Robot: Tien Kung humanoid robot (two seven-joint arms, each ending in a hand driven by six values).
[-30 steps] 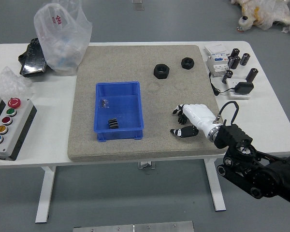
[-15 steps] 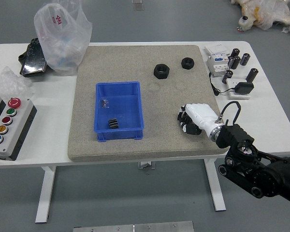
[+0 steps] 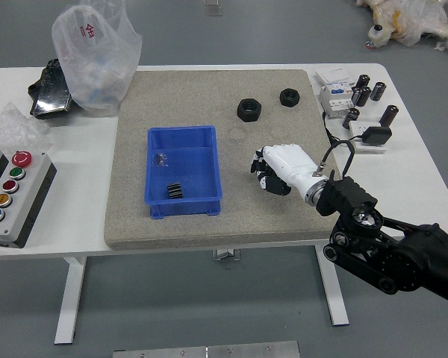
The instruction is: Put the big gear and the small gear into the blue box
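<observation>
White table point(image 3: 82, 186), two black gears point(image 3: 249, 118), one blue box point(image 3: 185, 208), one robot hand point(image 3: 273, 171) curled closed

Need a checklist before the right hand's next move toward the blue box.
1. Blue box upright, open on top: ok.
2. Right hand over the box: not ok, it is to the right of it.
3. Gear in that hand: cannot tell.
4. Ribbed black piece inside the box: ok; whether it's a gear, cannot tell.
5. Left arm out of the way: ok, not in view.
</observation>
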